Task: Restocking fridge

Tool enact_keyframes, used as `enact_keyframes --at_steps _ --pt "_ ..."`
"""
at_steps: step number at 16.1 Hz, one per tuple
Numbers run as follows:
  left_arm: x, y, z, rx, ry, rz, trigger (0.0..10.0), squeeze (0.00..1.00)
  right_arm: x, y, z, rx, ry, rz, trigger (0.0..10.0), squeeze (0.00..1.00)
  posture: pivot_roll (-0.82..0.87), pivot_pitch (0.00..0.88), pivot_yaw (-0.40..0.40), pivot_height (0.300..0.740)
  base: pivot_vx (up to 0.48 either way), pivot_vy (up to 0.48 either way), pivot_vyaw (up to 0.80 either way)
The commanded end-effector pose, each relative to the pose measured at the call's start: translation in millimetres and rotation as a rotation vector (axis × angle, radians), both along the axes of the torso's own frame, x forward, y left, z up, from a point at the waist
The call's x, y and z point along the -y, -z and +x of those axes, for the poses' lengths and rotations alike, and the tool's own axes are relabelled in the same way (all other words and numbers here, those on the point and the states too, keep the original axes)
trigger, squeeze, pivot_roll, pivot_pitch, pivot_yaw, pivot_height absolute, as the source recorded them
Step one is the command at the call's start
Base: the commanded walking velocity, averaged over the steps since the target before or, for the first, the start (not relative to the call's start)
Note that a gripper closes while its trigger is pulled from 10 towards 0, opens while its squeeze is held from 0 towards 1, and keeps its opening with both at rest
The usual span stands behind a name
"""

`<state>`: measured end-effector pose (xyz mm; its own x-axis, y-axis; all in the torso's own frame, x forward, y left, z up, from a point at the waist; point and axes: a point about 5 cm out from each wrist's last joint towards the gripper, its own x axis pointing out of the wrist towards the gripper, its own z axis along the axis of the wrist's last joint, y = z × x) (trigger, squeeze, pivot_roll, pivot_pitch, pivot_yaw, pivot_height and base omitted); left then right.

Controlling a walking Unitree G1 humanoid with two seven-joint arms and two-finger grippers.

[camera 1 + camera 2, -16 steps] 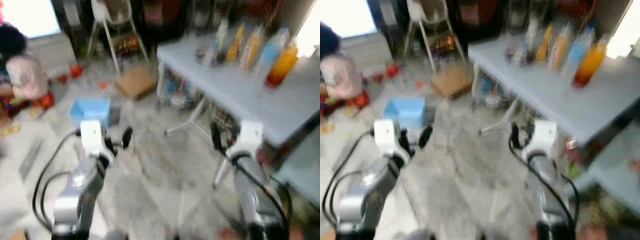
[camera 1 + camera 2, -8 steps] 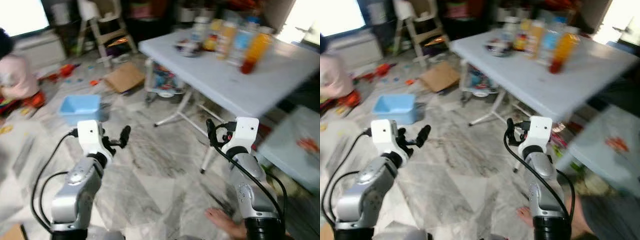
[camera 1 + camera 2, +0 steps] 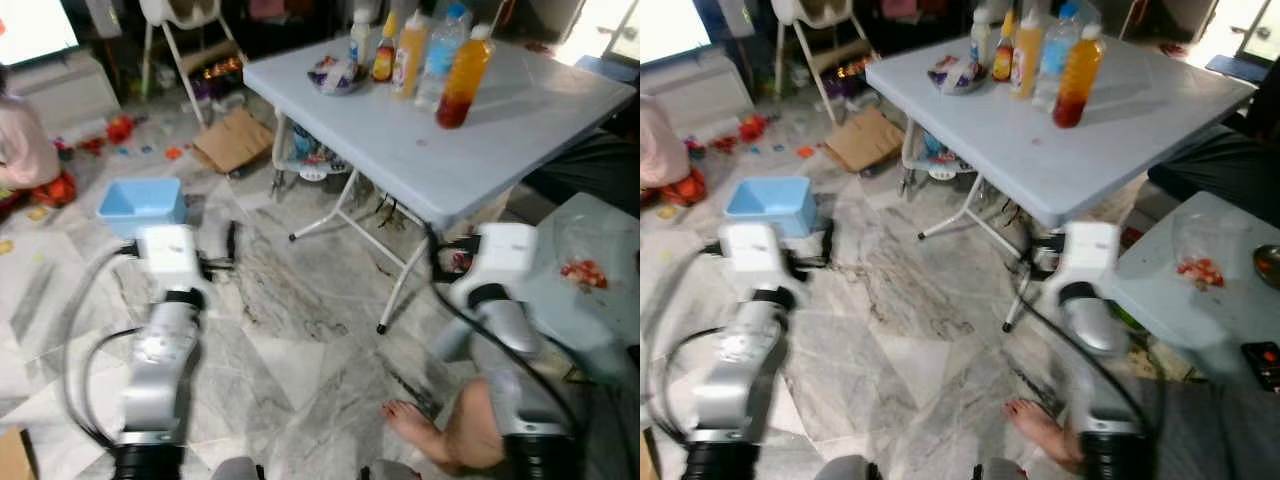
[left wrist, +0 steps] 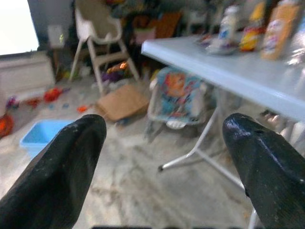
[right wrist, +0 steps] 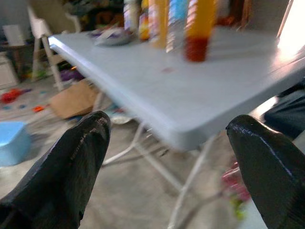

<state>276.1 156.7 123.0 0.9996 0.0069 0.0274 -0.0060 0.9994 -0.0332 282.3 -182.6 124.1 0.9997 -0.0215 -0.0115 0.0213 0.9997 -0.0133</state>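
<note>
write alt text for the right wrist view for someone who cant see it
The right gripper, its two black fingers spread open and empty, points at a pale blue folding table. An orange drink bottle with red at its base stands there beside other bottles, above a grey marble floor.

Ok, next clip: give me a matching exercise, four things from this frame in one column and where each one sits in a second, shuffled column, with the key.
Things:
1. tall orange-and-red drink bottle
2. light blue plastic tub
3. flat brown cardboard piece
4. white plastic high chair

Places:
A. lying on the floor beside the table leg
B. standing on the pale folding table
C. on the marble floor ahead of the left gripper
D. at the back of the room, beyond the cardboard

Pairs: 1-B, 2-C, 3-A, 4-D
</note>
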Motion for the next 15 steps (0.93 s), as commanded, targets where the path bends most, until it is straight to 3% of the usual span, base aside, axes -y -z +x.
enact_keyframes --at_steps 1,2,7,12,15 --pt "-13.6 -6.6 1.6 0.084 -0.084 0.047 10.0 0.00 -6.8 -6.5 4.6 0.038 -0.014 0.004 10.0 0.00 0.01 0.000 -0.030 0.740 0.000 0.000 0.00" --pt "-16.4 -5.5 -0.5 0.090 -0.087 0.095 10.0 0.00 -8.9 -7.4 5.2 0.046 -0.023 0.000 10.0 0.00 0.01 0.000 -0.028 0.740 0.000 0.000 0.00" --pt "-9.1 4.2 -1.6 0.076 -0.020 0.006 10.0 0.00 -10.2 -9.3 5.2 0.065 -0.030 0.017 10.0 0.00 0.00 0.000 -0.012 0.740 0.000 0.000 0.00" --pt "-7.8 6.5 -0.8 0.070 0.003 -0.014 10.0 0.00 -11.3 -5.1 0.9 0.047 -0.041 0.038 10.0 0.00 0.00 0.000 -0.019 0.740 0.361 0.000 0.00" --pt "-8.7 8.3 -0.4 0.059 -0.002 -0.027 10.0 0.00 -11.1 -5.1 3.8 0.047 -0.044 0.040 10.0 0.00 0.01 0.000 -0.018 0.740 0.295 0.378 0.00"
